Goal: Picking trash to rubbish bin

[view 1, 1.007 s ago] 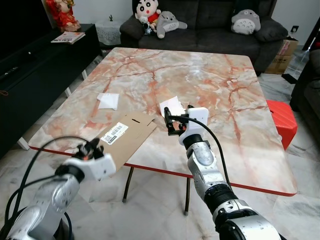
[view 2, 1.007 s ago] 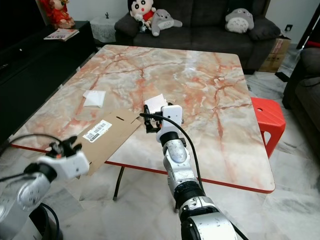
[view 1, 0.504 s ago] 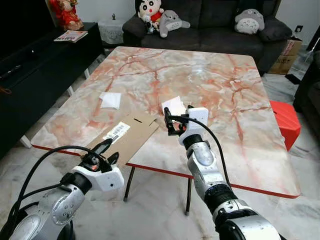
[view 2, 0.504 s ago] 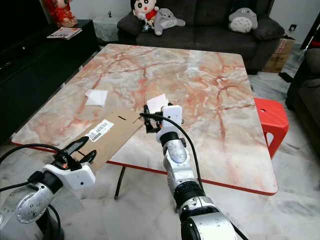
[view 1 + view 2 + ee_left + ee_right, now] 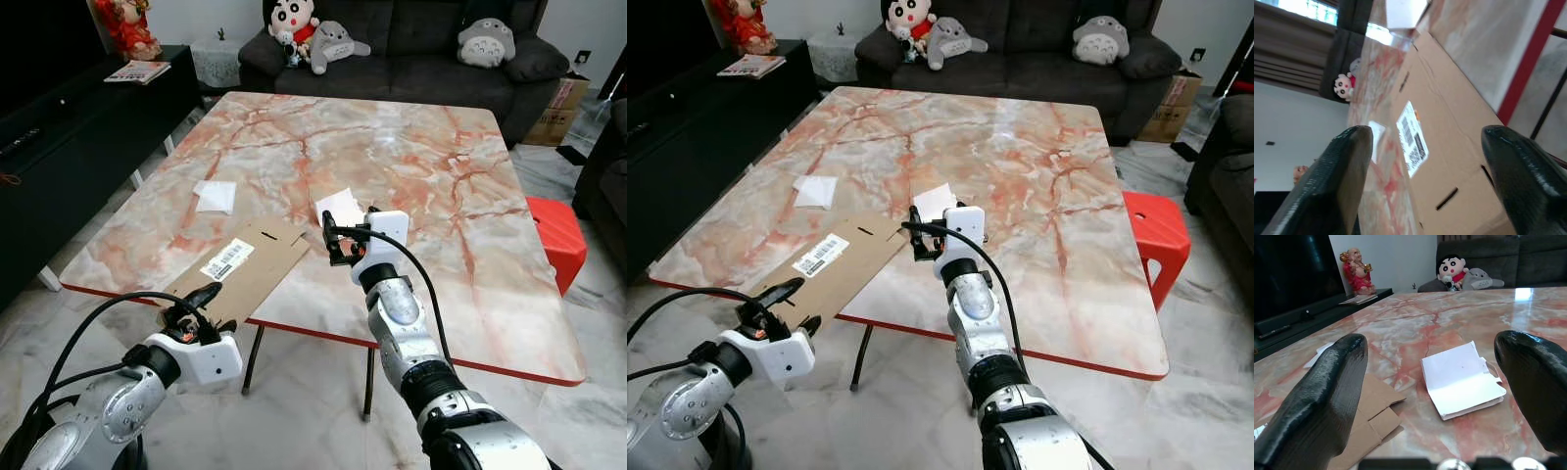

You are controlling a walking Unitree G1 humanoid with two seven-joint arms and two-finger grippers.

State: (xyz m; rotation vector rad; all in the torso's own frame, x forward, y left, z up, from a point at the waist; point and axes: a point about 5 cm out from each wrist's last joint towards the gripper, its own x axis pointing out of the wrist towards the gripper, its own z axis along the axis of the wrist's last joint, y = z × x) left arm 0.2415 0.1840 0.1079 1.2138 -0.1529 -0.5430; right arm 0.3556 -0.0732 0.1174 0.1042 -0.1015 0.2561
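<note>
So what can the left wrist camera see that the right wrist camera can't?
The left wrist view shows the barcode label on the cardboard and the table's red edge, framed by the open left hand. The right wrist view shows the red figurine, the TV stand and the open right hand. Both share the flat cardboard, the folded white paper, the marble table and the sofa's cartoon doll.

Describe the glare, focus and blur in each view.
Eye views: sharp and evenly lit, with soft window sheen on the marble table. Left wrist view: the flattened cardboard is clear, the left tool fingers blurred up close, the window blown out. Right wrist view: the folded white paper is sharp, the right tool fingers soft.
</note>
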